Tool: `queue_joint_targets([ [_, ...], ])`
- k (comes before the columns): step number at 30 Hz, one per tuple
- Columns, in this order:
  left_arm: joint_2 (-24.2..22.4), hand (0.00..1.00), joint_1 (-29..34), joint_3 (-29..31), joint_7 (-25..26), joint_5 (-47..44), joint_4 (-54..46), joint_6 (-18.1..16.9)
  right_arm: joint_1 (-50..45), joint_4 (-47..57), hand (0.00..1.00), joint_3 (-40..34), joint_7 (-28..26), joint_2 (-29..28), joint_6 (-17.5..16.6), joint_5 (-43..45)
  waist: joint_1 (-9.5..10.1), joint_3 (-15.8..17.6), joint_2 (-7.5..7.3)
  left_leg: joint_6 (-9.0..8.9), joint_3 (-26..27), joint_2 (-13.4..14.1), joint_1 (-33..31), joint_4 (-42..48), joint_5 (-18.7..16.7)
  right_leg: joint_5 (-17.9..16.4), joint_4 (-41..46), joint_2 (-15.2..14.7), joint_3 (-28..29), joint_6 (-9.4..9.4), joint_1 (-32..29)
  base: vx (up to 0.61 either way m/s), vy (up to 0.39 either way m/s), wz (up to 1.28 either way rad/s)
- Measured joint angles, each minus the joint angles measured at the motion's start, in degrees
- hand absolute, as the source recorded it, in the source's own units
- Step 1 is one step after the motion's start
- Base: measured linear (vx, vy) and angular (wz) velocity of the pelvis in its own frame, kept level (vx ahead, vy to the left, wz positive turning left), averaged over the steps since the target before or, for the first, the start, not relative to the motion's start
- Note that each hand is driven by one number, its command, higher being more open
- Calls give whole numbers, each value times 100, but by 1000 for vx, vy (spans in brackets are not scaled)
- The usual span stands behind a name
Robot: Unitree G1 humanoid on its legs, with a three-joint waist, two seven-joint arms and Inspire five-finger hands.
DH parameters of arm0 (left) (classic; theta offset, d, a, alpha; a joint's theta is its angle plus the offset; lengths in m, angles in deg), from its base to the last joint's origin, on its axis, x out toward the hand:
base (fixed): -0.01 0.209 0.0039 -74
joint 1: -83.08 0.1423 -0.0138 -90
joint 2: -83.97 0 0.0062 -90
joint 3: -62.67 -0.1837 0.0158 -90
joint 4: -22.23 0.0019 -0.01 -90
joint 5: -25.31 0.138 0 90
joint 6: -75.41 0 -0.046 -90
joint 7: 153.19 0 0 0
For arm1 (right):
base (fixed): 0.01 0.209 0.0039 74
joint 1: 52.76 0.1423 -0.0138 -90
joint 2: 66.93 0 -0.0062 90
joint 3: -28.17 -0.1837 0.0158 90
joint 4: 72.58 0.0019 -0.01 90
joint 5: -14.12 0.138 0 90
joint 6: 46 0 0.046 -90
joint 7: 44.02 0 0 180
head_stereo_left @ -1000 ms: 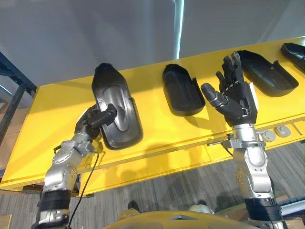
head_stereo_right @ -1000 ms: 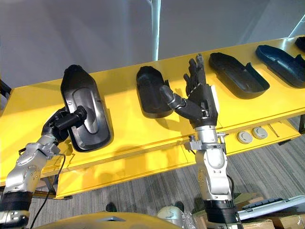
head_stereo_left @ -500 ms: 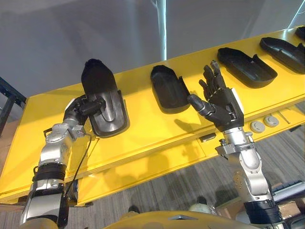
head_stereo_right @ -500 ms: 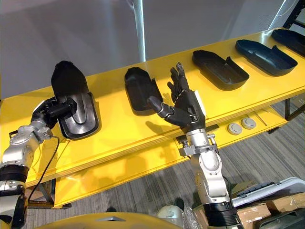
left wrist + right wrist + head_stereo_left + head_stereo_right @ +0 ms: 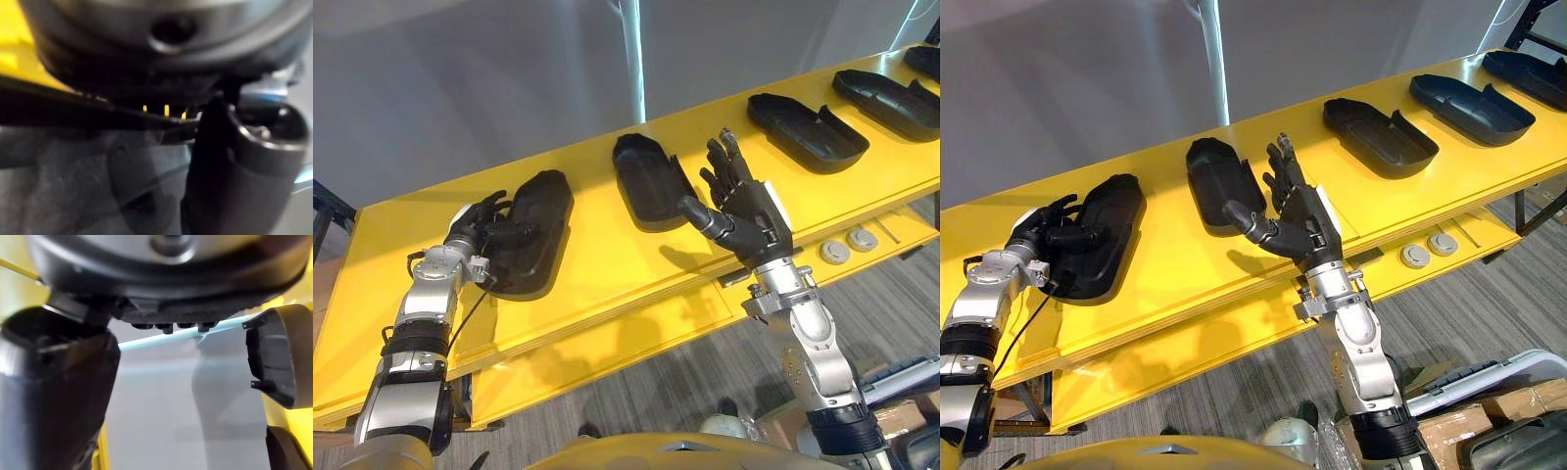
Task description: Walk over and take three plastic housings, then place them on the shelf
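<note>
Our left hand (image 5: 478, 225) is resting loose-fingered on the leftmost plastic housing (image 5: 536, 227), and our spread, empty right hand (image 5: 754, 211) is hovering just right of housing 2 (image 5: 644, 181).

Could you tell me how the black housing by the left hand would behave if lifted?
The housing looks thin and hollow, so probably light and stiff. Its glossy, curved surface may slip; held by one edge, it could swing.
</note>
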Motion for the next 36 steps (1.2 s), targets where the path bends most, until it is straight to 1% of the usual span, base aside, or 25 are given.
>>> queue_joint_targets([
  [3, -37, 100, -64, 11, 108, -7, 79, 60, 81, 33, 100, -1, 0, 0, 3, -1, 6, 6, 3, 0, 0, 1, 0, 0, 0, 0, 0, 1, 1, 0, 1, 0, 0, 0],
  [6, -61, 100, -119, 27, 318, -9, 144, 165, 82, 81, 100, 4, -16, -6, 4, -3, 3, 23, 12, 0, 0, 1, 2, 1, 0, 0, 0, 1, 1, 0, 3, 0, 0, 0],
  [11, -180, 100, -123, 233, 979, -32, 280, 138, 83, 82, 100, 2, -7, -7, 22, -4, -3, 100, 54, 0, -2, 4, 9, 7, 0, 0, 1, 3, 0, 1, 12, 0, 0, 0],
  [13, -293, 100, -93, 385, 1418, -331, 352, -60, 91, 82, 100, 2, -9, -15, 18, -4, 8, 136, 39, 0, -13, 4, 11, 8, 0, 0, 1, 4, -4, 1, 21, 0, 0, 0],
  [14, -315, 100, -78, 389, 1510, -450, 350, -139, 94, 82, 100, 1, -10, -18, 17, -4, 15, 154, 26, 0, -18, 5, 11, 9, 0, 0, 1, 4, -7, 1, 25, 0, 0, 5],
  [15, -378, 100, -62, 393, 1691, -722, 291, -305, 112, 82, 100, 0, -15, -24, 10, -11, 31, 198, -4, 0, -44, 5, 12, 15, 0, 0, 0, 3, -28, 1, 45, 0, 0, 10],
  [17, -547, 100, 131, 404, 1910, -1233, -152, -486, 198, 82, 100, 27, -37, -47, -8, -49, 40, 234, -48, -4, -89, 5, 13, 14, 3, 0, -4, 0, -79, 1, 84, 0, 0, 12],
  [19, -921, 100, 523, 413, 2096, -1814, -986, -810, 457, 81, 100, 103, -55, -87, -83, -51, 68, 267, -100, -5, -152, 5, 17, 16, 6, 0, -25, 0, -147, 1, 146, 10, 5, 12],
  [20, -1038, 100, 610, 409, 2111, -1938, -1231, -886, 541, 81, 100, 112, -71, -101, -88, -51, 85, 276, -114, -5, -164, 6, 17, 19, 7, 0, -30, 0, -165, 1, 162, 18, 10, 15],
  [22, -1483, 100, 816, 368, 1988, -2527, -2193, -1049, 857, 77, 100, 130, -129, -154, -99, -50, 168, 292, -140, -5, -270, 6, 39, 25, 8, 0, -49, -2, -292, 1, 274, 15, 10, 19],
  [23, -1571, 100, 842, 330, 1956, -2574, -2393, -1107, 938, 73, 100, 147, -142, -159, -99, -51, 198, 293, -141, -5, -291, 6, 57, 25, 8, 0, -57, -1, -321, 1, 312, 19, 13, 21],
  [24, -1688, 100, 892, 312, 1884, -2691, -2836, -1174, 1119, 57, 100, 247, -137, -177, -98, -75, 211, 293, -141, -5, -344, 6, 85, 22, 8, 0, -77, -1, -393, 1, 388, 17, 14, 17],
  [25, -1699, 100, 981, 283, 1794, -2754, -3305, -1253, 1281, 50, 100, 358, -119, -222, -97, -220, 210, 293, -140, -5, -378, 7, 116, 19, 8, -1, -87, 1, -441, 0, 447, 16, 17, 15],
  [26, -1699, 100, 1027, 283, 1699, -2814, -3551, -1311, 1352, 44, 100, 401, -103, -254, -93, -278, 219, 292, -139, -5, -382, 7, 124, 19, 8, -1, -90, 0, -453, 0, 464, 7, 18, 12],
  [27, -1702, 100, 1086, 277, 1471, -3054, -4066, -1399, 1471, 2, 100, 488, -68, -290, -84, -276, 246, 292, -140, -5, -409, 5, 127, 14, 8, -1, -98, -2, -503, -1, 501, 4, 16, 10],
  [28, -1703, 100, 1089, 257, 1359, -3182, -4298, -1419, 1502, -23, 100, 509, -45, -307, -72, -275, 278, 291, -140, -5, -431, 5, 128, 13, 8, -1, -99, -3, -536, -1, 523, 1, 17, 14],
  [29, -1709, 100, 1116, 237, 1152, -3285, -4743, -1494, 1591, -133, 100, 566, 8, -342, -2, -270, 349, 289, -136, -1, -462, 5, 140, 12, 15, -2, -100, -4, -591, -3, 558, -3, 16, 13],
  [31, -1756, 100, 1275, 245, 911, -3379, -5320, -1655, 1791, -517, 100, 639, 89, -488, 208, -275, 398, 284, -127, -2, -530, 0, 195, -5, 29, -4, -143, -3, -707, -4, 698, -10, 15, 17],
  [32, -1790, 100, 1310, 246, 871, -3364, -5413, -1669, 1829, -639, 100, 661, 130, -509, 263, -277, 427, 277, -120, -2, -554, -2, 212, -7, 29, -4, -168, -1, -746, -3, 747, -27, 11, 17],
  [33, -1872, 100, 1396, 248, 850, -3316, -5540, -1735, 1911, -850, 100, 679, 229, -549, 398, -288, 511, 259, -93, -3, -586, -2, 216, -12, 29, -6, -190, 4, -788, -4, 783, -38, 8, 20],
  [35, -1894, 100, 1649, 381, 881, -3016, -5675, -1761, 2061, -1177, 100, 736, 355, -620, 593, -315, 546, 244, -66, -3, -705, -1, 166, -19, 58, -5, -226, 17, -925, -4, 836, -37, 4, 25],
  [36, -1904, 100, 1880, 522, 949, -2693, -5712, -1760, 2135, -1346, 100, 745, 398, -661, 789, -520, 604, 235, -54, -5, -754, 4, 147, -21, 74, -3, -269, 35, -994, -1, 875, -30, 1, 29],
])
